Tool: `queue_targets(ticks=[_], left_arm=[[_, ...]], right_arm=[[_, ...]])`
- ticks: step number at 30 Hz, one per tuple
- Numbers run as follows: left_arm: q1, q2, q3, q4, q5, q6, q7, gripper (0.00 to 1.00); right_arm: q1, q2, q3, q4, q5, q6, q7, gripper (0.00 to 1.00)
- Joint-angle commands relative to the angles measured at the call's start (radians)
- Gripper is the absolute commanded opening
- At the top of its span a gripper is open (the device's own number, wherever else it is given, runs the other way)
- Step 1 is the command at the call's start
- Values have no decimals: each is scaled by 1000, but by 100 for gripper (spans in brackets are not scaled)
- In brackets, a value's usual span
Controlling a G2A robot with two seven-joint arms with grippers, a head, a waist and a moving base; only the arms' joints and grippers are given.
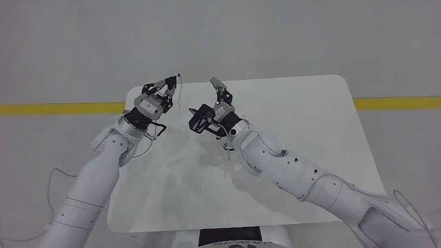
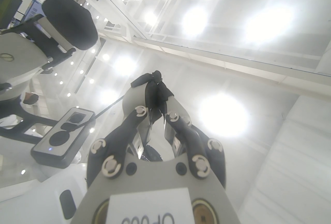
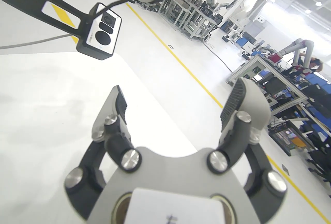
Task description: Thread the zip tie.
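Note:
A thin black zip tie [image 1: 178, 87] hangs from the tips of my left gripper [image 1: 169, 87], which is raised over the far left part of the white table [image 1: 310, 117]. In the left wrist view that gripper [image 2: 156, 95] is shut on the tie, whose black end [image 2: 156, 76] pokes out past the fingertips. My right gripper [image 1: 205, 100] is just to the right of it, open, with nothing between its fingers. In the right wrist view its two ribbed pads [image 3: 234, 97] stand wide apart around empty air.
The table's far edge and rounded left corner [image 1: 134, 93] lie right under both grippers. A yellow floor line [image 1: 41, 109] runs beyond the table. The left arm's wrist camera box [image 3: 100, 36] hangs close above the right gripper.

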Motion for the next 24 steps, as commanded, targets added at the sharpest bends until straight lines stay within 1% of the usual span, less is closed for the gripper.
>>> queue_targets(ticks=[1, 6, 9, 12, 14, 19, 22, 23, 24], left_arm=[[3, 3, -10, -5, 23, 22, -15, 0], [12, 10, -39, -12, 77, 66, -54, 0], [21, 15, -58, -21, 90, 89, -72, 0], [33, 20, -70, -28, 97, 89, -89, 0], [43, 27, -77, -34, 101, 89, -103, 0], [68, 51, -90, -52, 103, 89, -135, 0], [85, 70, -104, -64, 97, 89, -141, 0], [93, 78, -112, -69, 92, 89, -141, 0], [99, 84, -117, -74, 88, 89, -143, 0]], right_arm=[[-18, 1, 29, -5, 21, -6, -10, 100], [-57, 11, 109, -27, 63, -52, -2, 100], [-81, 20, 161, -44, 71, -82, 7, 100], [-104, 29, 207, -60, 70, -104, 16, 100], [-123, 36, 243, -75, 72, -120, 22, 100], [-161, 48, 316, -110, 72, -160, 51, 100], [-181, 53, 355, -140, 79, -185, 69, 100], [-186, 54, 366, -151, 81, -207, 73, 100], [-186, 54, 366, -151, 81, -207, 73, 100]])
